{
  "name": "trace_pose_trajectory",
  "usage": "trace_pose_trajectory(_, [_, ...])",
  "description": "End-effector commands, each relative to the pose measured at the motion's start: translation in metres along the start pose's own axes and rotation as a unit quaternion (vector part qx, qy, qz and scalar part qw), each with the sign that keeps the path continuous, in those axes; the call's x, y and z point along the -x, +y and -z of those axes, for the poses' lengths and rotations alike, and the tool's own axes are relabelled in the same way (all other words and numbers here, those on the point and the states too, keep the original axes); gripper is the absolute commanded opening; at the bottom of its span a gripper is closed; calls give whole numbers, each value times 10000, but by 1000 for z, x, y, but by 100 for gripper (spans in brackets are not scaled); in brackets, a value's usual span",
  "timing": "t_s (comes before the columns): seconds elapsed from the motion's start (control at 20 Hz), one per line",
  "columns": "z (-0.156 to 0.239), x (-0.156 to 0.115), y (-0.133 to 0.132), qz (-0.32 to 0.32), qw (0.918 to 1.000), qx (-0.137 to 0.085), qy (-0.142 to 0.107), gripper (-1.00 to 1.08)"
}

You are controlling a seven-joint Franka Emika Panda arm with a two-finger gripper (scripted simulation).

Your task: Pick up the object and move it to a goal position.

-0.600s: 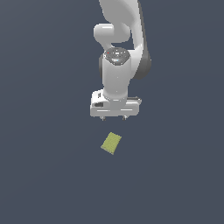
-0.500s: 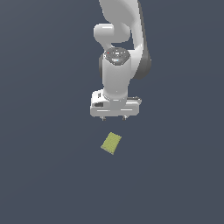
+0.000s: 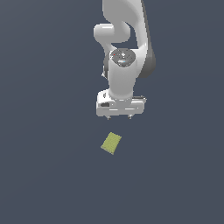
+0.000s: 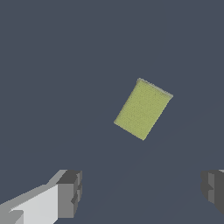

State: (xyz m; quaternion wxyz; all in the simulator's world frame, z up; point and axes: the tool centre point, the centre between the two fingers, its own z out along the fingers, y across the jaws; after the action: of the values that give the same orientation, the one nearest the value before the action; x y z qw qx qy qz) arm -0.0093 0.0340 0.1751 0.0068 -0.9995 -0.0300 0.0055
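The object (image 3: pixel 111 143) is a small flat yellow-green rectangular block lying skewed on the dark grey floor. In the exterior view it is just in front of and below my white gripper (image 3: pixel 119 117), which hangs above the floor and apart from it. In the wrist view the block (image 4: pixel 143 109) lies ahead of my gripper (image 4: pixel 142 190), beyond the line between the two fingertips (image 4: pixel 70 192). The jaws stand wide apart with nothing between them, so the gripper is open and empty. The gap is wider than the block.
The floor (image 3: pixel 43 175) is a plain dark grey surface on all sides. The white arm (image 3: pixel 124 52) rises behind the gripper towards the top of the exterior view. No goal marker shows.
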Motion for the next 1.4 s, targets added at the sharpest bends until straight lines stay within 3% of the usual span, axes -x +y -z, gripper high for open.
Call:
trace_pose_trajectory(0.0, [0,0,0,-5,10000,-4,-4,100])
trace_pose_trajectory(0.35, [-5,-3,2,-134,9999,-8,-2,100])
trace_pose_trajectory(0.75, [-31,-18,11,-758,9971,-17,10,100])
trace_pose_trajectory(1.35, [-95,-46,35,-2152,9766,27,50,100])
